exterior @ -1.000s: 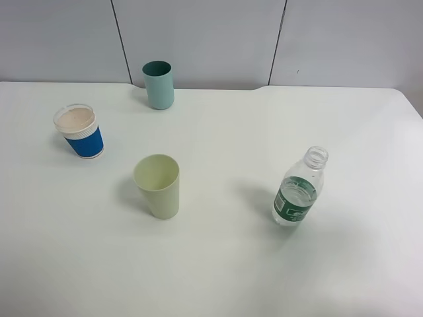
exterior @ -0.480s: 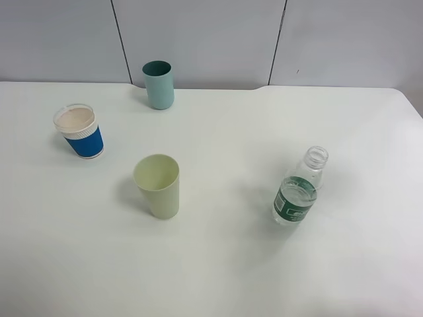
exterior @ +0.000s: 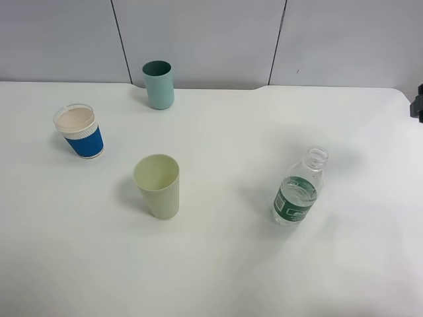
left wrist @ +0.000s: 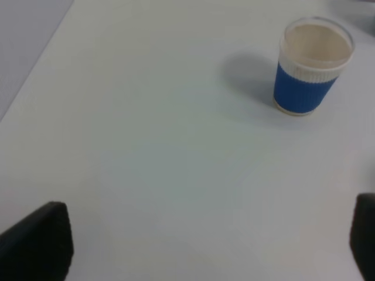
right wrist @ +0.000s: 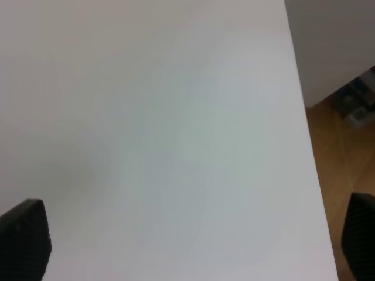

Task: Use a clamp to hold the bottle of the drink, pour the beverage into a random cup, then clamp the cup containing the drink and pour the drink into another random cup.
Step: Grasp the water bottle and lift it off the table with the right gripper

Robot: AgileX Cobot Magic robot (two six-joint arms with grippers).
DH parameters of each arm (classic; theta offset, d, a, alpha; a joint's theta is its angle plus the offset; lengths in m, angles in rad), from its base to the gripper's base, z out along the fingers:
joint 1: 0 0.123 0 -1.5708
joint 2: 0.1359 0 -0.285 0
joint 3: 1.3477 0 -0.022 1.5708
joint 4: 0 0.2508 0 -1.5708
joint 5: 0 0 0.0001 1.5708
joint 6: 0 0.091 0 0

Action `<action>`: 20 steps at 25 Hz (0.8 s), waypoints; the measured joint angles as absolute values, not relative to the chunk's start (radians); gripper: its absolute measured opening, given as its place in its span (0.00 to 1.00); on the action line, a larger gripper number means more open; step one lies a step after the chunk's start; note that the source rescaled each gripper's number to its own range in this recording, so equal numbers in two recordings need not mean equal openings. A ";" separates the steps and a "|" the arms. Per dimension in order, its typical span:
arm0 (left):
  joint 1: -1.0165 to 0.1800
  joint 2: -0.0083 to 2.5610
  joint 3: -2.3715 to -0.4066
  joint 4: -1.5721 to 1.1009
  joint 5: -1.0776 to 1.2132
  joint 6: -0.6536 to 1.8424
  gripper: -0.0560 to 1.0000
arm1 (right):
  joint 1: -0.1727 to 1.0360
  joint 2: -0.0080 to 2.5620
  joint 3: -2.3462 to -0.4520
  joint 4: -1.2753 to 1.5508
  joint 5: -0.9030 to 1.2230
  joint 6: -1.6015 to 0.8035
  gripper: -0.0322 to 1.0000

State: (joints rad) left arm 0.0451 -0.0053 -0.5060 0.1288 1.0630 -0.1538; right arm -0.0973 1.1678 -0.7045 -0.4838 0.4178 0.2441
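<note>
Bottle [exterior: 299,191], exterior high view: clear plastic, capless, dark green label band with white print, upright on the white table [exterior: 218,271], right of centre. Liquid level inside hard to read. Yellow-green cup [exterior: 158,186] stands upright near the middle, well apart from the bottle. Blue paper cup [exterior: 79,132] is far left, beige inside. Teal cup [exterior: 158,84] is at the back. A dark piece of the right arm [exterior: 417,105] shows at the right edge, absent half a second ago. Bottle and cups unmoved.

Left wrist view: left pincer [left wrist: 199,246] wide, black tips far apart, nothing between them, over bare table. Blue paper cup ahead, untouched.

Right wrist view: right pincer [right wrist: 192,240] wide, holding nothing, above the table's edge. Wooden floor [right wrist: 345,158] beyond it.
</note>
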 joint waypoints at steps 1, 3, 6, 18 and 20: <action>0.045 -0.005 -0.506 0.129 1.063 -0.154 0.87 | -0.097 1.182 -0.704 -0.507 0.402 0.260 1.00; 0.045 -0.005 -0.506 0.128 1.063 -0.154 0.87 | -0.097 1.197 -0.690 -0.552 0.340 0.284 1.00; 0.045 -0.005 -0.506 0.128 1.063 -0.154 0.87 | -0.097 1.200 -0.646 -0.588 0.222 0.287 1.00; 0.045 -0.005 -0.506 0.128 1.063 -0.154 0.87 | -0.097 1.201 -0.504 -0.673 -0.026 0.200 0.81; 0.045 -0.005 -0.506 0.128 1.063 -0.154 0.87 | -0.097 1.202 -0.500 -0.680 -0.029 0.199 0.78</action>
